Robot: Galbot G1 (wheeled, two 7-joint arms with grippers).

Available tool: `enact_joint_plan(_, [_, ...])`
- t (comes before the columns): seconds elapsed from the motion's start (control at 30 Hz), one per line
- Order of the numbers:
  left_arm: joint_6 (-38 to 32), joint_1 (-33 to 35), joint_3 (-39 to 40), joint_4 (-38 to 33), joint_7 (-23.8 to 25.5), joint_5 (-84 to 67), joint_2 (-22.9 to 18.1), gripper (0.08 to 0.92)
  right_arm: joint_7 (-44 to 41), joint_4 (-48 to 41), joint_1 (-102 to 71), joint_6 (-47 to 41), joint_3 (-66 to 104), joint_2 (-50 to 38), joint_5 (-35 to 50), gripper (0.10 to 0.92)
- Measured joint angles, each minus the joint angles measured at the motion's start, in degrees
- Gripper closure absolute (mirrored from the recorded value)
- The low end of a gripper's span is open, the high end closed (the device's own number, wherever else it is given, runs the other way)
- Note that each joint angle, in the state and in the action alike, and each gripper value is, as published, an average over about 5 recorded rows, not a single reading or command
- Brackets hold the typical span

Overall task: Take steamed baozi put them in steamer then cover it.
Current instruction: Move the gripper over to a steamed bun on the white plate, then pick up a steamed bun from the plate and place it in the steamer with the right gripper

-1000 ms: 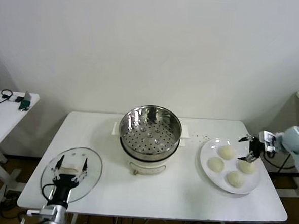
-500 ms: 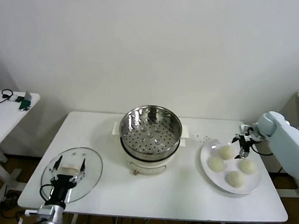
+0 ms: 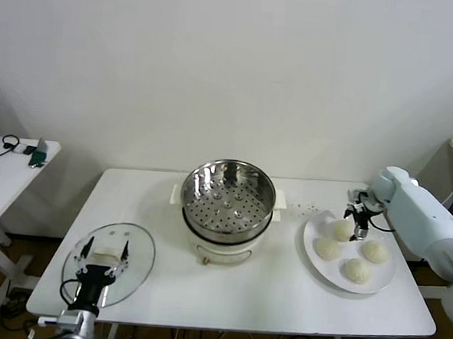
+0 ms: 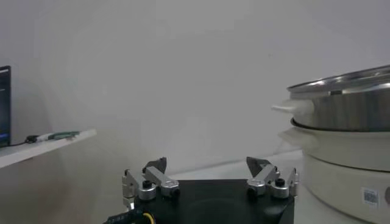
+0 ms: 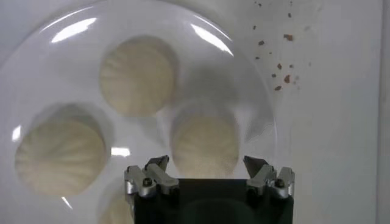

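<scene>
Steamer (image 4: 341,131): being cut off by the left wrist view's edge, interior not showing there.
Fourth baozi (image 5: 119,210): lying mostly hidden behind the right gripper (image 5: 207,167), running off the picture's edge.
Specks (image 3: 309,207) near the table's (image 3: 280,296) back edge: staying too small to identify.

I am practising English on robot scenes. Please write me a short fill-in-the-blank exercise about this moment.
1. The white plate holds ____ steamed baozi.
2. The steel steamer has ____ buns inside it.
3. The right gripper, with fingers open, hovers over the bun on the side of the plate nearest the ____.
4. The left gripper waits, open, above the glass ____.

Missing words: four; no; steamer; lid
</scene>
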Motion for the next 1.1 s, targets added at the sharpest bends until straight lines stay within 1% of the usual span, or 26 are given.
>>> enact_joint_plan(0.2, [-0.1,0.2,-0.1,0.0,0.0,0.0,-0.1,0.177,0.0,-1.9,0.2,0.7,0.0,1.5,-1.5,0.210])
enact_joint_plan(0.57, [-0.2,0.2,-0.3,0.0,-0.2,-0.1,0.0,0.177,-0.1,-3.3,0.3,1.5,0.1,2.4,-2.7,0.284])
enact_joint_plan(0.7, [-0.2,0.3,-0.4,-0.1,-0.2,-0.1,0.0,0.177,-0.1,-3.3,0.5,1.7,0.1,2.3,-2.8,0.295])
enact_joint_plan(0.9, [-0.2,0.5,-0.6,-0.2,-0.3,-0.2,0.0,0.177,-0.8,-1.8,1.7,1.6,-1.7,1.3,-1.2,0.296])
enact_joint_plan(1.1, [-0.3,0.9,-0.9,-0.7,-0.4,-0.5,0.1,0.177,-1.7,2.2,5.6,1.9,-7.7,-0.4,3.2,0.296])
